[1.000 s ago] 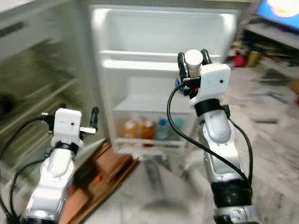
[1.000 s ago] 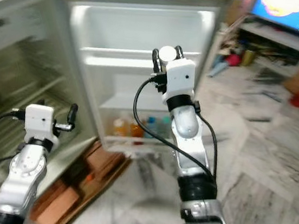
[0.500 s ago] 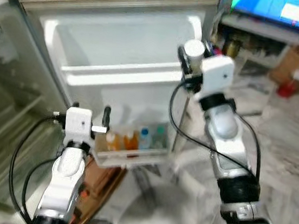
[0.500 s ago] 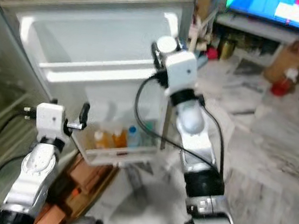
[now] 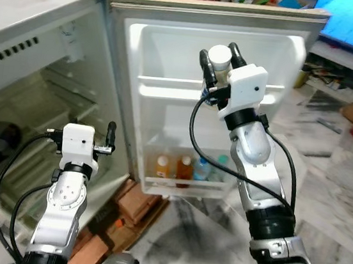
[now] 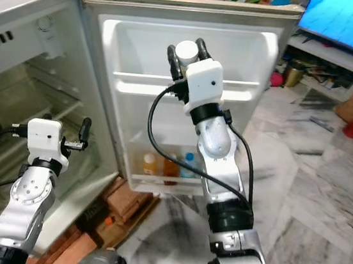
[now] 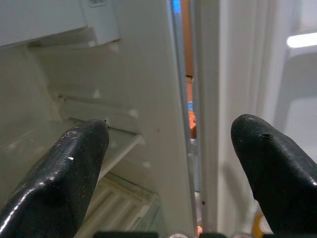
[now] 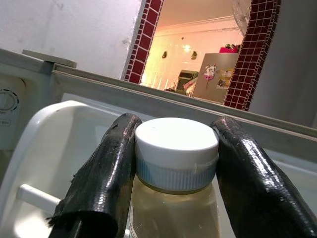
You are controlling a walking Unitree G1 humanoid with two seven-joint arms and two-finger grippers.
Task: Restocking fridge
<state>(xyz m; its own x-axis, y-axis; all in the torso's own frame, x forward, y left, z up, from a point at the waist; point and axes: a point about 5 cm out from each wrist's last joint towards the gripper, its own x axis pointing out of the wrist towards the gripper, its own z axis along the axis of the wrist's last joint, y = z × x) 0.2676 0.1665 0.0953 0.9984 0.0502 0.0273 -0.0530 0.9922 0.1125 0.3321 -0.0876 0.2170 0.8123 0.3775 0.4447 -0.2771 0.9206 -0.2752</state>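
view: camera swings back between the earlier frames and now; we're squared up on the open fridge door again, and sharper. That's our own turn, not the fridge moving.
right pincer: held high in front of the door's upper shelf, shifted and turned a little since before. Clamped on a bottle just under its white cap; both fingers press the neck.
bottle: pale liquid, upright, still in the air, not on any shelf yet.
left pincer: low by the door hinge edge, fingers spread wide, holding nothing. Idle.
door bottom shelf: already carries a few bottles, orange and blue ones.
fridge body: open on our left, wire racks visible, a dark item on one.
meaning: we judge the approach is about done; grip unchanged, so the bottle survived the turn.
next: likely ease it onto a door shelf, then release.
risk: neck-only grip, so the bottle may swing when it touches down.
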